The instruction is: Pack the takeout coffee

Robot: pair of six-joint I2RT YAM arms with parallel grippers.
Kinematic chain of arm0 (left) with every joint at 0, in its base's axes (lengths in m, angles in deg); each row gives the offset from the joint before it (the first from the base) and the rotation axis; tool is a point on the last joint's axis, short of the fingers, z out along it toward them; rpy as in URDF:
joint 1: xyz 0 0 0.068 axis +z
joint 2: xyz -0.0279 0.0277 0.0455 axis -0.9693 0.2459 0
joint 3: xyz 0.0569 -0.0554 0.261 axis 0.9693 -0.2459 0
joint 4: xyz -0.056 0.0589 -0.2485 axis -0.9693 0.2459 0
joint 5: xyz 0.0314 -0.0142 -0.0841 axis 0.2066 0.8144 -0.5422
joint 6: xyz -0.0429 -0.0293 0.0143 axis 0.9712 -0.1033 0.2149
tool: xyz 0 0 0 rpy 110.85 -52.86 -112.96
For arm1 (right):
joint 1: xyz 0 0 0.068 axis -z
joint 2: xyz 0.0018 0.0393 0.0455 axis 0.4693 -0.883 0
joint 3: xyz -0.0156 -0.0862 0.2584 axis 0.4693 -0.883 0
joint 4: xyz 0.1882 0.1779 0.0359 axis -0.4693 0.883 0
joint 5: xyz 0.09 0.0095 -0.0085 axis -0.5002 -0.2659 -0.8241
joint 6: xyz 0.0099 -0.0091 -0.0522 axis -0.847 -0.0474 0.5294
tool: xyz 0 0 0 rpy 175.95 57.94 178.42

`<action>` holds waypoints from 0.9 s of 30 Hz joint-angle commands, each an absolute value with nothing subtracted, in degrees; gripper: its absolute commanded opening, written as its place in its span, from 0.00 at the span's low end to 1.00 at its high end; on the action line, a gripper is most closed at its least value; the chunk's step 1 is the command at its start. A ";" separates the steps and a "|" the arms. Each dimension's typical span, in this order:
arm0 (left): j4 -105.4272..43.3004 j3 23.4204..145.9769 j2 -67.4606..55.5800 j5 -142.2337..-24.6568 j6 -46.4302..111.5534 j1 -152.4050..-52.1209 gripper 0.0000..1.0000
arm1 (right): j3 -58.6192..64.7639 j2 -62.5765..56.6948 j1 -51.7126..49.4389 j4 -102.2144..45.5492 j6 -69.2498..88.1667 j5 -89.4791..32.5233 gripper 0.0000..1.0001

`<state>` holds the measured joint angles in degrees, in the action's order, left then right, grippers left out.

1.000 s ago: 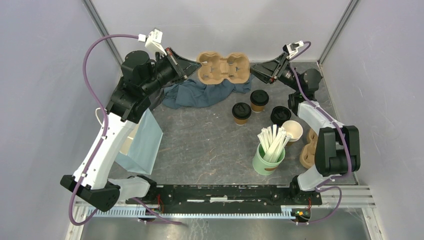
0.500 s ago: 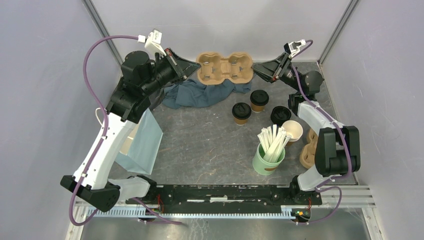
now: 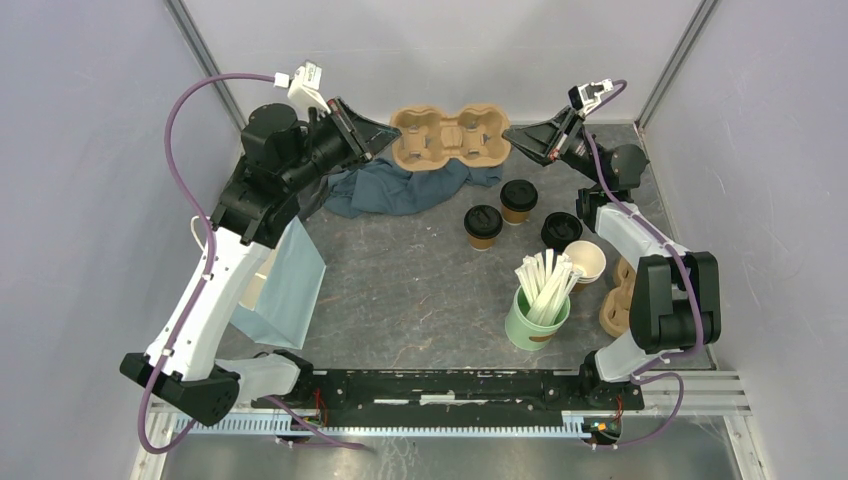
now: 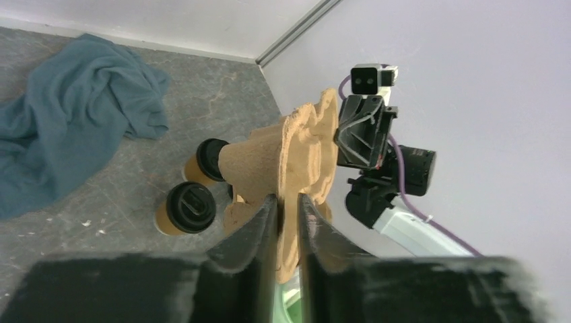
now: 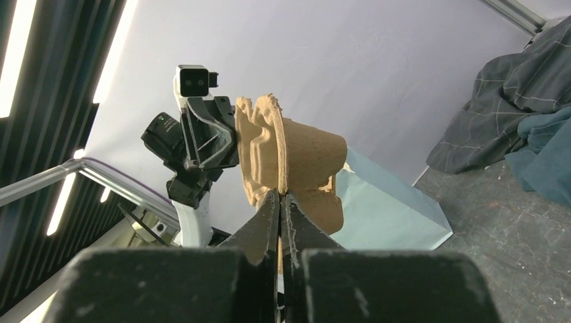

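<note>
Top external view: two small brown kraft paper takeout coffee cups with round black plastic sip lids stand upright on the grey stone-patterned table, long axes vertical and lids up. The nearer cup and the farther cup sit just beside each other, between a crumpled blue-grey cloth and a green cup of pale wooden stirrers. A stack of lidless cream-lined cups stands to their right, and a pale blue paper bag stands well to their left.

At the far edge a tan moulded-pulp cup carrier, rough and fibrous with rounded wells, runs left to right. The left gripper pinches its left end and the right gripper its right end. The left arm stretches far forward with its wrist turned inward. The right arm folds at the elbow by the right wall and reaches to the far corner. Whether the cup carrier touches the cloth is hard to tell from above.

Left wrist view: the black fingers are nearly together, clamped on the thin pulp rim, and the cup carrier is seen edge-on. Both lidded cups stand on the table below it, the farther one partly hidden.

Right wrist view: the fingers are pressed shut on the opposite rim. The paper bag and the cloth lie beyond.
</note>
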<state>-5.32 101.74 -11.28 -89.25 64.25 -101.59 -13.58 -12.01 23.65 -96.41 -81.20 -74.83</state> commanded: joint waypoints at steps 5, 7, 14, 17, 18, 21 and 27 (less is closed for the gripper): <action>6.19 107.41 -12.69 -82.11 56.42 -101.18 0.78 | -17.22 -3.82 26.21 -80.06 -65.86 -73.83 0.00; 12.86 110.80 -12.78 -78.48 52.31 -101.15 0.86 | -17.72 -0.37 27.67 -66.66 -56.25 -73.25 0.00; 34.61 115.79 -13.92 -61.54 46.03 -101.10 0.89 | -6.15 8.02 33.09 -14.85 -19.28 -67.59 0.00; 40.13 115.88 -14.46 -54.62 44.04 -101.10 0.90 | -4.85 11.77 33.09 -9.01 -16.44 -67.12 0.00; 42.35 116.01 -14.35 -52.41 43.72 -101.08 0.92 | -5.28 13.59 33.09 -8.96 -16.78 -67.60 0.00; 46.91 116.81 -12.60 -47.78 42.85 -101.08 0.96 | -6.41 17.23 33.08 -9.24 -17.78 -68.96 0.00; 48.73 114.11 -6.33 -38.01 41.29 -101.01 0.91 | -5.70 21.15 32.24 -7.91 -19.04 -71.88 0.00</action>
